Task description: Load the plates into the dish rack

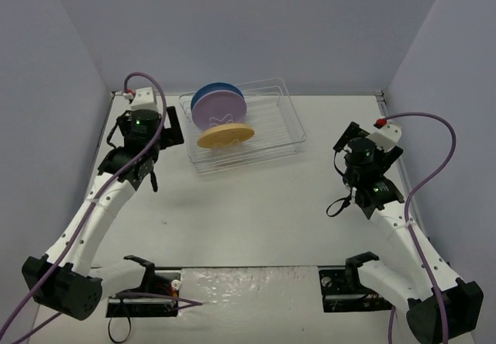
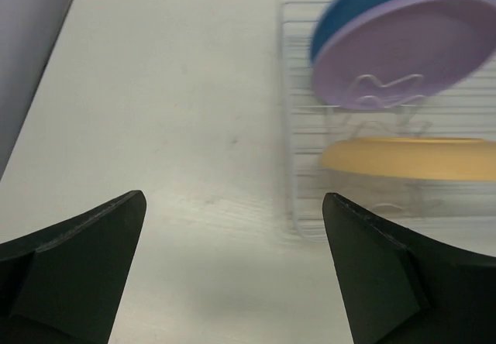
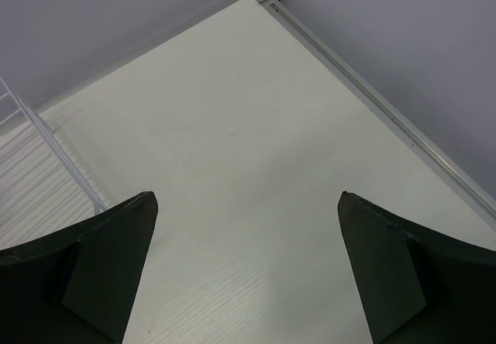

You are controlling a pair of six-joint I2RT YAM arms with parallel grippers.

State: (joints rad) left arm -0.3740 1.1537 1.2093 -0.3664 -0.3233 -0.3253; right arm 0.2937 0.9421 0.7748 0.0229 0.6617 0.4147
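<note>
Left wrist view shows the left claw (image 2: 232,194) released, its two dark fingers spread wide with only bare counter (image 2: 170,88) between them. It holds nothing. The dish rack (image 2: 288,127) lies ahead and to the right of this claw, apart from it, and the rack's near left corner sits just beyond the right finger. All three plates are inside the rack. The blue plate (image 2: 356,11) stands at the back. The lavender plate (image 2: 403,49) stands just in front of it and overlaps most of its face; both rest nearly upright among the wire dividers. The yellow plate (image 2: 411,158) is nearest the claw and is tilted far flatter than the other two, so it is seen almost edge-on. Whether it sits in a slot or only leans on the wires cannot be told.

From the top external view, the rack lies at the far middle of the counter. The plates are crowded into its left half, and the left arm's wrist is just to the left of them. The right arm is well apart from the rack, on its right side.

The right wrist view shows the right claw (image 3: 248,194) also released, fingers wide over bare counter. Only a corner of the rack shows there, at the left edge, and no plate is visible in that view.
</note>
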